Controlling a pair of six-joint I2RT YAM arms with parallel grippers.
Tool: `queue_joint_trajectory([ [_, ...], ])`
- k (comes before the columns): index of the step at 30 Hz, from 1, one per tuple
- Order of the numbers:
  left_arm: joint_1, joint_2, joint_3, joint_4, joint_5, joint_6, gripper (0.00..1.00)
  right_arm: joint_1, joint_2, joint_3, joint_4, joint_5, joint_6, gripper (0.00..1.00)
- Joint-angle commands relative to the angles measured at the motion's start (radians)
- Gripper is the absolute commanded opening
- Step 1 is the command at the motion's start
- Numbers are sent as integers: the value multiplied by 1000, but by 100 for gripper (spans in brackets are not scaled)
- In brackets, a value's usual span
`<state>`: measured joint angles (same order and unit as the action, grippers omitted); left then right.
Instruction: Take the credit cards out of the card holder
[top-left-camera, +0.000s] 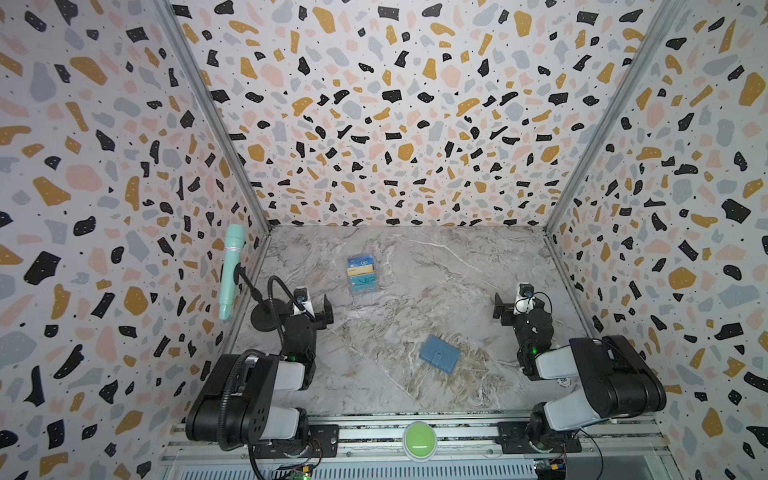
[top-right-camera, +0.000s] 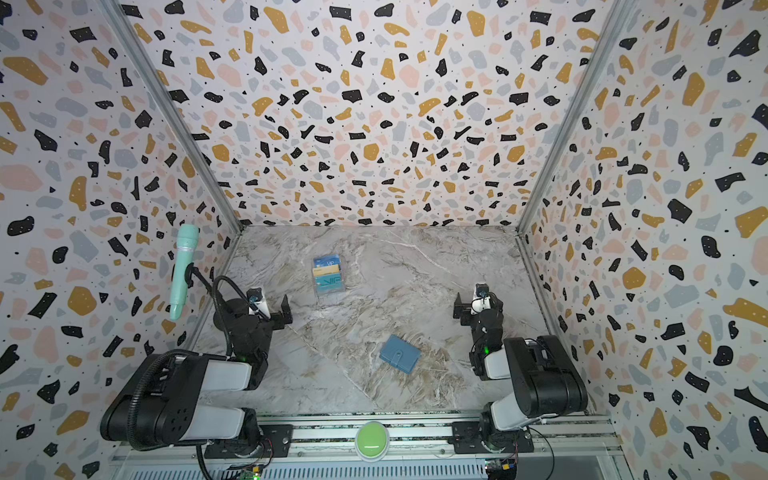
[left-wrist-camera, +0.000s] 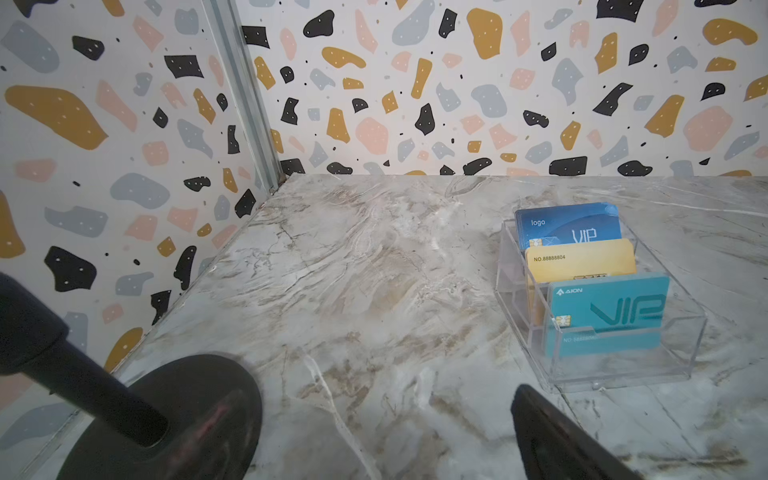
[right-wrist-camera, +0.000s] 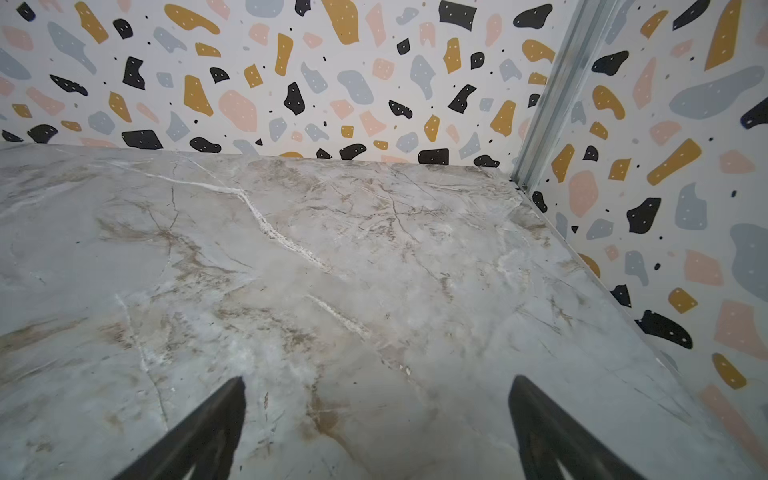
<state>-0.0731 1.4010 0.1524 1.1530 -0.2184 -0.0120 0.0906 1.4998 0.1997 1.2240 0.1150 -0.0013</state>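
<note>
Hands hang spread and empty, left hand (top-left-camera: 309, 312) and right hand (top-left-camera: 519, 309) at the sides of the worktop (top-left-camera: 457, 266), card holder (top-left-camera: 445, 351) lying shut between them toward the front, so we judge the opening step pending: reach in, unsnap the tab (top-left-camera: 434, 357).

Slate-blue card holder (top-left-camera: 439, 354) closed, snap fastened, lying flat, askew.

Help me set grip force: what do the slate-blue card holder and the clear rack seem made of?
Card holder: probably faux leather or soft vinyl, matte, no glare, with a snap tab. Clear rack: likely rigid acrylic, glossy, see-through walls with bright edges.
</note>
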Motion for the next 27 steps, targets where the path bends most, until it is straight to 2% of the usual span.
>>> queue_joint_trajectory([
  [1, 4, -11, 12, 42, -5, -3, 100, -3, -16, 16, -4, -8, 1, 99],
  [27, 4, -7, 15, 40, -7, -4, 100, -19, -16, 16, -4, -40, 13, 99],
])
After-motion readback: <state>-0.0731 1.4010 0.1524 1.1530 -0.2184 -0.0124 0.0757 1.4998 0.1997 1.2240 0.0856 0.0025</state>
